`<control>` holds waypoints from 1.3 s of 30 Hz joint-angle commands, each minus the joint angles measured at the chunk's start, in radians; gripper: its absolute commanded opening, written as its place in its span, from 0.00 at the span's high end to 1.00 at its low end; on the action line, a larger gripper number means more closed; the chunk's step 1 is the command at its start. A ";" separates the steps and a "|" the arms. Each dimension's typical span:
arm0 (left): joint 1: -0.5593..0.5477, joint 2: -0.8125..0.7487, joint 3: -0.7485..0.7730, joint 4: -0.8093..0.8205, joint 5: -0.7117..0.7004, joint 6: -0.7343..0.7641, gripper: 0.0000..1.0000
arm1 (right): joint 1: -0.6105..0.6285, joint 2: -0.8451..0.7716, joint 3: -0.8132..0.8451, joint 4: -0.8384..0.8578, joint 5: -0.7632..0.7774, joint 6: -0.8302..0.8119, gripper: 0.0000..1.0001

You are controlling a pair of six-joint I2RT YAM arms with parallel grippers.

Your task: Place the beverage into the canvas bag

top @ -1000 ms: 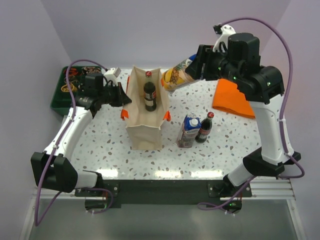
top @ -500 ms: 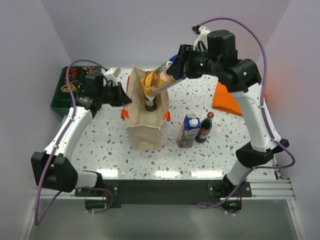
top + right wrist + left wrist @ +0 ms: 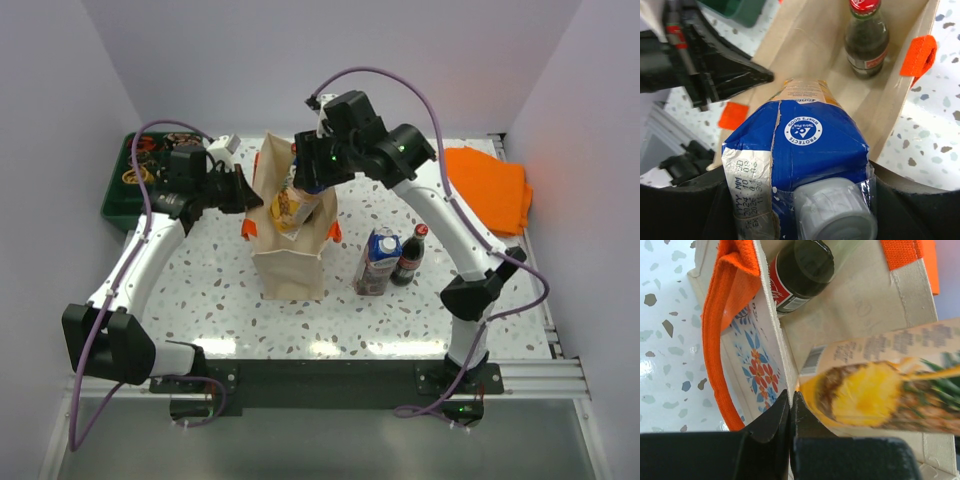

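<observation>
Two walls of the tall beige canvas bag with orange handles (image 3: 288, 265) stand apart at centre frame, leaving room beside a dark glass bottle (image 3: 802, 267). The left gripper (image 3: 790, 399) pinches the bag's left rim. The right gripper (image 3: 310, 183), its arm arched over, clasps the tilted pineapple juice carton (image 3: 289, 206), whose base is inside the bag's mouth.

You see a white speckled terrazzo bench (image 3: 400, 310), glare along its near edge; plain lilac walls (image 3: 200, 60) enclose it.
</observation>
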 commanded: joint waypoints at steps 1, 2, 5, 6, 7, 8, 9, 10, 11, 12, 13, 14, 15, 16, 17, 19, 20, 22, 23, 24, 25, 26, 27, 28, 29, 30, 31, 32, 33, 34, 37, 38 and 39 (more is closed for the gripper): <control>-0.006 -0.023 0.047 0.002 0.018 -0.010 1.00 | 0.014 -0.061 0.056 0.247 0.137 -0.011 1.00; -0.006 -0.023 0.047 0.001 0.013 -0.009 1.00 | 0.016 -0.057 0.049 0.252 0.154 -0.016 1.00; -0.006 -0.023 0.042 -0.001 0.013 -0.005 1.00 | 0.027 -0.046 0.033 0.264 0.212 -0.018 1.00; -0.006 -0.023 0.042 -0.001 0.013 -0.005 1.00 | 0.031 -0.034 0.033 0.264 0.221 -0.016 1.00; -0.006 -0.024 0.041 -0.001 0.012 -0.005 1.00 | 0.036 -0.028 0.030 0.262 0.246 -0.015 1.00; -0.008 -0.024 0.039 0.001 0.013 -0.007 1.00 | 0.041 -0.023 0.029 0.264 0.253 -0.015 1.00; -0.008 -0.024 0.038 0.001 0.015 -0.007 1.00 | 0.042 -0.012 0.026 0.265 0.263 -0.015 1.00; -0.008 -0.026 0.036 0.001 0.013 -0.007 1.00 | 0.047 -0.009 0.012 0.270 0.270 -0.013 1.00; -0.008 -0.026 0.035 0.002 0.015 -0.005 1.00 | 0.051 -0.008 0.001 0.276 0.272 -0.010 1.00; -0.008 -0.029 0.033 0.004 0.015 -0.005 1.00 | 0.056 -0.006 -0.009 0.291 0.276 -0.011 1.00; -0.008 -0.027 0.031 0.002 0.016 -0.007 1.00 | 0.064 -0.001 -0.028 0.299 0.281 -0.008 1.00; -0.009 -0.030 0.027 0.004 0.019 -0.005 1.00 | 0.070 0.002 -0.036 0.307 0.295 -0.010 1.00; -0.009 -0.029 0.025 0.007 0.021 -0.005 1.00 | 0.073 0.005 -0.040 0.318 0.299 -0.008 1.00; -0.009 -0.029 0.024 0.008 0.021 -0.005 1.00 | 0.083 0.017 -0.046 0.321 0.307 -0.004 1.00; -0.009 -0.029 0.022 0.010 0.024 -0.005 1.00 | 0.090 0.022 -0.046 0.325 0.319 -0.007 1.00; -0.009 -0.029 0.021 0.016 0.027 -0.005 1.00 | 0.113 0.037 -0.049 0.338 0.384 -0.018 1.00; -0.009 -0.030 0.019 0.018 0.031 -0.007 1.00 | 0.119 0.048 -0.051 0.342 0.402 -0.021 1.00; -0.009 -0.029 0.019 0.021 0.033 -0.007 1.00 | 0.130 0.055 -0.057 0.362 0.465 -0.028 1.00; -0.009 -0.030 0.019 0.022 0.036 -0.005 1.00 | 0.134 0.063 -0.059 0.367 0.488 -0.028 1.00; -0.009 -0.030 0.019 0.022 0.036 -0.005 1.00 | 0.137 0.068 -0.060 0.377 0.502 -0.030 1.00; -0.009 -0.029 0.019 0.022 0.038 -0.005 1.00 | 0.140 0.071 -0.063 0.380 0.526 -0.027 1.00; -0.009 -0.030 0.018 0.021 0.039 -0.002 1.00 | 0.142 0.074 -0.065 0.387 0.539 -0.028 1.00; -0.009 -0.030 0.018 0.021 0.042 -0.002 1.00 | 0.143 0.077 -0.069 0.402 0.551 -0.028 1.00; -0.009 -0.030 0.016 0.021 0.044 -0.002 1.00 | 0.146 0.078 -0.079 0.410 0.575 -0.027 1.00; -0.009 -0.032 0.016 0.019 0.045 -0.001 1.00 | 0.146 0.080 -0.085 0.419 0.582 -0.027 1.00; -0.011 -0.030 0.015 0.019 0.045 -0.001 1.00 | 0.146 0.084 -0.089 0.431 0.591 -0.025 1.00; -0.011 -0.032 0.015 0.019 0.047 -0.001 1.00 | 0.146 0.088 -0.094 0.434 0.611 -0.019 1.00; -0.011 -0.032 0.013 0.019 0.048 -0.001 1.00 | 0.146 0.092 -0.097 0.440 0.620 -0.018 1.00; -0.011 -0.032 0.011 0.019 0.050 -0.001 1.00 | 0.146 0.097 -0.099 0.446 0.631 -0.007 1.00; -0.011 -0.032 0.011 0.019 0.053 -0.001 1.00 | 0.146 0.100 -0.100 0.450 0.645 -0.004 1.00; -0.011 -0.035 0.007 0.019 0.055 0.001 1.00 | 0.146 0.107 -0.102 0.466 0.672 0.007 1.00; -0.012 -0.033 0.005 0.019 0.056 0.002 1.00 | 0.146 0.111 -0.102 0.473 0.680 0.007 1.00; -0.012 -0.035 0.005 0.018 0.055 0.004 1.00 | 0.146 0.115 -0.099 0.474 0.683 0.008 1.00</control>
